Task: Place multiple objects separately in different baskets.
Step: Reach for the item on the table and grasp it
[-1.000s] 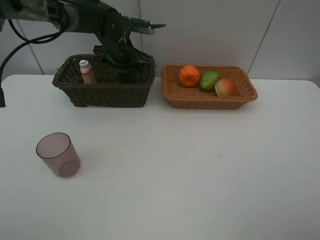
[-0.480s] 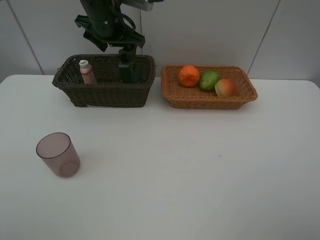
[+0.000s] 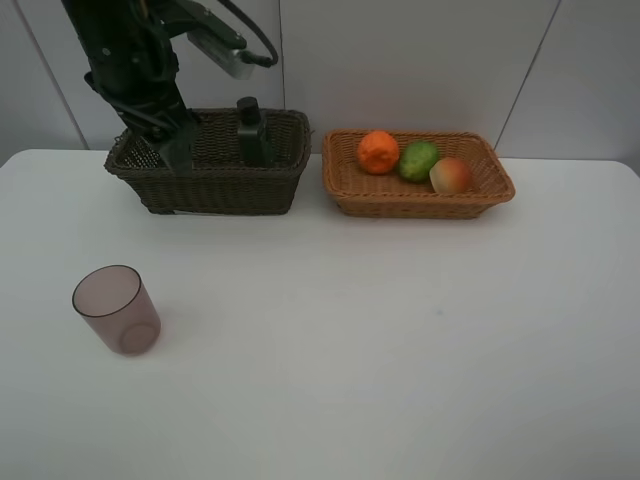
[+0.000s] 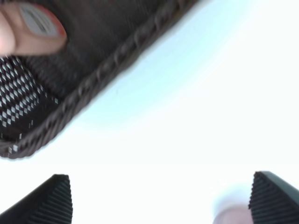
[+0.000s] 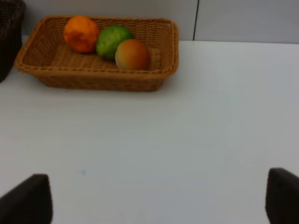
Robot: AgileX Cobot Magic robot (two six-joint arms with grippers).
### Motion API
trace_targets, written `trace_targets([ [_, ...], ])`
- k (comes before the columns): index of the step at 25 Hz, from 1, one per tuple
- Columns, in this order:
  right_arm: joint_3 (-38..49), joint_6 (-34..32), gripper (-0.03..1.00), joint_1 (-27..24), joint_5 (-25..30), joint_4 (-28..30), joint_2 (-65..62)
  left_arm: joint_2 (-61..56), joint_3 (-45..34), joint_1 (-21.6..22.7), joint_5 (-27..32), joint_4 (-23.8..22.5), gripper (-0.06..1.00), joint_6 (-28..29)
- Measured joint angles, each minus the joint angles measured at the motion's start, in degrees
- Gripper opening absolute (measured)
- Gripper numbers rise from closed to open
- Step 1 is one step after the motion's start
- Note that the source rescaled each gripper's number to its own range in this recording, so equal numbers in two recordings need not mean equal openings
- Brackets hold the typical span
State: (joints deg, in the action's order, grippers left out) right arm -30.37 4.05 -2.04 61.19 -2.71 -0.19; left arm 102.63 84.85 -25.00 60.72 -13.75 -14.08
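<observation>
1. While the left arm is hanging over the near left corner of the dark basket [image 3: 205, 185], its pincer [image 4: 159, 198] is standing spread wide and holding nothing; only the two ribbed fingertips [image 4: 53, 198] are showing in the left wrist view, with bare table [image 3: 380, 350] between them.
2. The pink bottle [image 4: 30, 28] is sitting inside the dark basket, seen in the left wrist view just past the rim, though in the high view the arm is hiding it.
3. The grey pump bottle [image 3: 250, 130] is standing upright in the same basket, near its back wall, apart from the pink one.
4. The orange [image 3: 378, 151], the green fruit [image 3: 419, 160] and the red fruit [image 3: 451, 176] are lying side by side in the tan basket [image 3: 420, 205], so fruit and bottles are being kept in separate baskets.
5. The mauve cup [image 3: 116, 309] is standing alone on the table, well apart from both baskets, the one item not yet sorted, and it probably belongs with the bottles.
6. The right pincer [image 5: 159, 198] is also gaping empty, facing the tan basket from a distance and apparently idling.
</observation>
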Motion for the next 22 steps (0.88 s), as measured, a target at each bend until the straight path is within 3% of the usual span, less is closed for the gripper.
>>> trace_targets([
  [3,0.0,0.0,1.0,0.0,0.0,0.0,0.0,-4.98,-9.02,0.89,-4.44,0.0,0.97,-4.89],
  [8,0.0,0.0,1.0,0.0,0.0,0.0,0.0,-8.38,-19.22,3.25,-6.65,0.18,0.97,-11.25],
  [17,0.0,0.0,1.0,0.0,0.0,0.0,0.0,-8.38,-24.48,5.51,-10.59,2.49,0.97,-12.3],
  [22,0.0,0.0,1.0,0.0,0.0,0.0,0.0,-8.38,-28.33,6.03,-17.11,5.38,0.97,-12.3],
])
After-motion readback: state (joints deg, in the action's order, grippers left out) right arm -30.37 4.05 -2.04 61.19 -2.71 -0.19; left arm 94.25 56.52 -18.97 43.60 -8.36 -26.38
